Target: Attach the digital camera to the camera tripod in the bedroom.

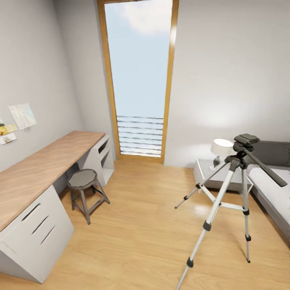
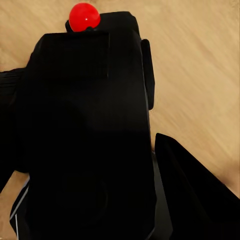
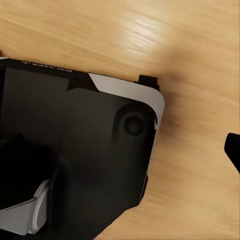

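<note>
The digital camera (image 2: 90, 100), a chunky black body with a bright red dot (image 2: 84, 16) on top, looms close in the left wrist view. My left gripper (image 2: 100, 165) is shut on it, with one dark finger (image 2: 195, 195) beside the body, above the wood floor. The camera tripod (image 1: 233, 165) stands at the right of the bedroom in the head view, on silver legs, with its black head (image 1: 245, 141) bare and its long handle (image 1: 268, 171) slanting toward the bed. My right gripper (image 3: 117, 125) hangs open over the robot's black base, one fingertip (image 3: 234, 150) at the picture's edge.
A grey-framed bed (image 1: 274, 193) lies right of the tripod, with a low nightstand (image 1: 203, 171) and white lamp (image 1: 222, 148) behind it. A long wooden desk (image 1: 40, 165) with drawers lines the left wall, and a round stool (image 1: 82, 179) stands beside it. A tall window (image 1: 139, 80) is straight ahead.
</note>
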`<state>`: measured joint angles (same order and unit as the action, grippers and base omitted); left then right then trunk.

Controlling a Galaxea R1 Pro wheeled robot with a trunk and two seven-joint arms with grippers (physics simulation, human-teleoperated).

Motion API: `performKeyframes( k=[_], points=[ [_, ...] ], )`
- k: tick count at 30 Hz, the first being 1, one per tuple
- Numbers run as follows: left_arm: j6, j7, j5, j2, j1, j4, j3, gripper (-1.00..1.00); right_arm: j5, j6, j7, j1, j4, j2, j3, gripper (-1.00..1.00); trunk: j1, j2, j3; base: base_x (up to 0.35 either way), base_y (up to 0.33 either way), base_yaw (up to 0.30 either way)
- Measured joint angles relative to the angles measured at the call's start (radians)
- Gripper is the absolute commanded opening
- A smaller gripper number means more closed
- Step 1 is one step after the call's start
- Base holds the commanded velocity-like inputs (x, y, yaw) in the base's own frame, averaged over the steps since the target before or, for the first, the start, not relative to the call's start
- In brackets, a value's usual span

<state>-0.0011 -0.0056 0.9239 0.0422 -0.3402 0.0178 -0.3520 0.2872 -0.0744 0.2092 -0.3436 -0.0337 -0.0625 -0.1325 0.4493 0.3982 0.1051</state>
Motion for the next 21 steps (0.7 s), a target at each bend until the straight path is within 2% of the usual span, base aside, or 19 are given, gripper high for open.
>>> performKeyframes(
  k=[9,21],
  points=[
    [0.000,0.000,-0.004,-0.001,0.000,0.000,0.000,-1.00,0.000,-0.002,0.000,0.000,0.000,0.000,0.000,1.00,0.000,0.000,-0.011,0.093,0.340,-0.156],
    [-0.006,0.000,-0.010,-0.002,0.000,0.000,0.000,-1.00,0.000,0.003,-0.001,0.000,0.001,-0.001,0.000,1.00,0.000,0.000,-0.017,0.092,0.335,-0.021]
  ],
)
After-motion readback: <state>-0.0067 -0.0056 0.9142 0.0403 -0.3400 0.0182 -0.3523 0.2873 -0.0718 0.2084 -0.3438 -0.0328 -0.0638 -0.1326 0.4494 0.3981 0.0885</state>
